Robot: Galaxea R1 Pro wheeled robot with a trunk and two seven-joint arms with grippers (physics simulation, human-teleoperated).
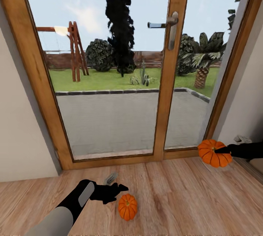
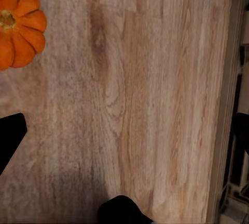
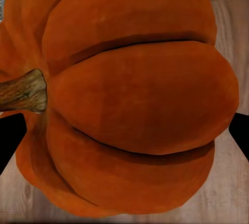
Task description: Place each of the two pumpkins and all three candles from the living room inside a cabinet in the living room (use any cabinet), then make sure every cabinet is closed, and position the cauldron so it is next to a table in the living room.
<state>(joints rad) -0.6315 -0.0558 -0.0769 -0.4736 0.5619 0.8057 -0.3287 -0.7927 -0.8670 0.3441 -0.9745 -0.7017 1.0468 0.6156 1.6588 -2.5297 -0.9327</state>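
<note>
The left arm [image 1: 64,212] has a smooth, round, light grey forearm. Toward the wrist it becomes matte black, and a grey oval panel sits on the black part. The left gripper [image 1: 118,188] is fully black, with short fingers that get thinner to the tips. The right gripper [image 1: 221,151] is also matte black and narrow, and a small pale grey piece sits above its wrist.

One pumpkin [image 1: 128,207] lies on the floor [image 1: 175,192] before the glass door [image 1: 109,64], another [image 1: 214,153] is held up in my right gripper.
</note>
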